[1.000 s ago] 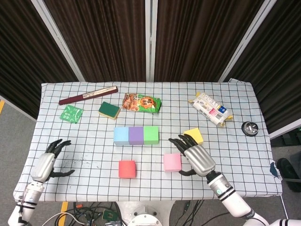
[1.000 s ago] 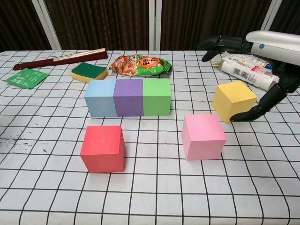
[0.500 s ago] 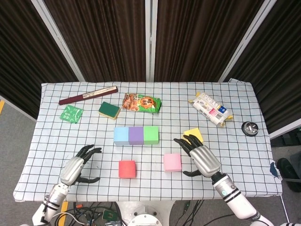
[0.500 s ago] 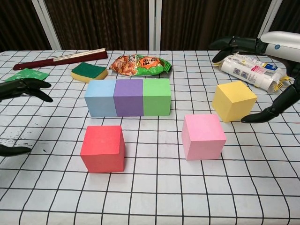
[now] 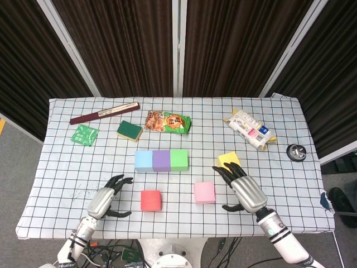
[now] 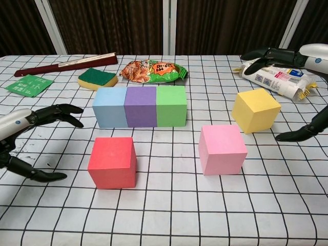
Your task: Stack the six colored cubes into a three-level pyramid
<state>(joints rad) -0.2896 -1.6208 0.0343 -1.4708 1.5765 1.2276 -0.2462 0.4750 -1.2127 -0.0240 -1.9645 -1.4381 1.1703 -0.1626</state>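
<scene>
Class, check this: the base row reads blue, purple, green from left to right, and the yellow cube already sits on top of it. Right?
Not quite. The row order is right, but the yellow cube stands on the table, right of the green cube, as the chest view shows.

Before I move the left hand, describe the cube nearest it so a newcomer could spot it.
Find the row of three cubes mid-table. Nearer the robot, two loose cubes sit side by side; take the red cube, beside the open left hand. Its neighbour, the pink cube, sits further right.
</scene>
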